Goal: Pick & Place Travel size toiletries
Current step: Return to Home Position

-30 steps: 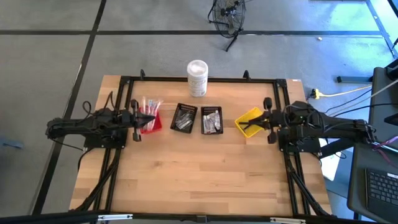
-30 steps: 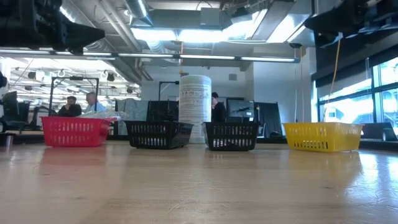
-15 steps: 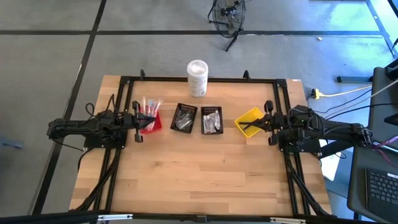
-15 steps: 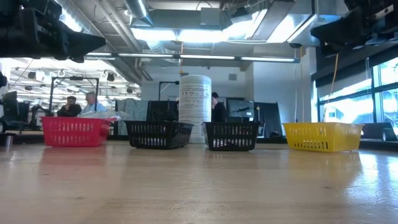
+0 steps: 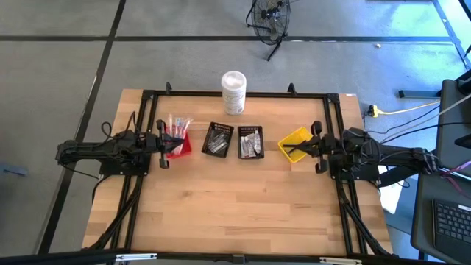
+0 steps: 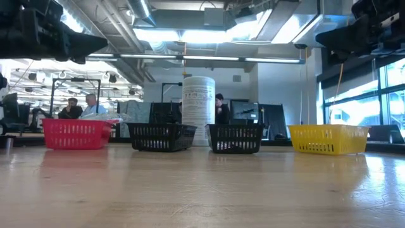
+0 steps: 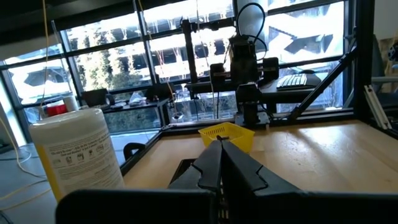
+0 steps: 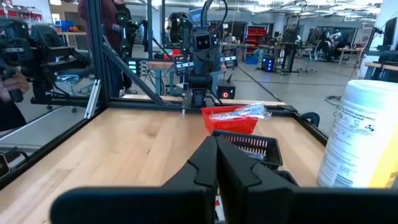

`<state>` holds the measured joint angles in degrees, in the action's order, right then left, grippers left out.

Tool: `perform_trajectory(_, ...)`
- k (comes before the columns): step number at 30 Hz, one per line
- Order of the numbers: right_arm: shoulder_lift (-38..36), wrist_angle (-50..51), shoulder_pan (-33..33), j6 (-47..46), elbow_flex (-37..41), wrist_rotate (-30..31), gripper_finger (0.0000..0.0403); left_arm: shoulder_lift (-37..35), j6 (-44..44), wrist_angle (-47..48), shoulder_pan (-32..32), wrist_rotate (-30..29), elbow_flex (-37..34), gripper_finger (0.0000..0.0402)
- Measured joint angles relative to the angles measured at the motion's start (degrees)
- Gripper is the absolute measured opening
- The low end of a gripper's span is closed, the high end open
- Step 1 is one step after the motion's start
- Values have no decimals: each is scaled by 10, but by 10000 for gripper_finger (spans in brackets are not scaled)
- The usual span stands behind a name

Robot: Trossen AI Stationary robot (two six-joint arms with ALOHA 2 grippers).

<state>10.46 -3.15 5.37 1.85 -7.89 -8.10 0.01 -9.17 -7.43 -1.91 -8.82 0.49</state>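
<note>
Judging by toiletries (image 5: 176, 124) in bins (image 5: 303, 133), homing is in hand — left gripper (image 5: 160, 142), right gripper (image 5: 318, 146): the 2 pressed together, empty, flanking the bins; next, settle to rest.

readable text: none | canister (image 7: 78, 152) print: too small

near half of the table (image 5: 235, 213): bare wood, open from side to side. across the far half, a row with narrow gaps: red bin (image 5: 179, 146), left black bin (image 5: 218, 140), right black bin (image 5: 251, 142), yellow bin (image 5: 294, 143). canister (image 5: 233, 92) stands behind the black bins, just inside the frame rail (image 5: 191, 94). left gripper (image 5: 160, 141) crowds the red bin's outer side, right gripper (image 5: 318, 146) the yellow's.
</note>
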Motion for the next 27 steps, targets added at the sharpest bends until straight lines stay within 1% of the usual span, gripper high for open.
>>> perform_trajectory(5,0,-23,0,-1,23,0,3,0,2,11,0,0,0,5)
perform_trajectory(9,0,-28,0,-1,29,-2,8,0,3,13,0,0,0,5)
perform_trajectory(16,-21,-28,0,1,29,-59,3,0,3,14,0,0,0,6)
perform_trajectory(21,-51,-27,0,-1,29,-57,5,0,5,14,0,0,0,6)
perform_trajectory(27,-79,-28,0,-23,29,-19,4,0,13,13,0,-1,0,6)
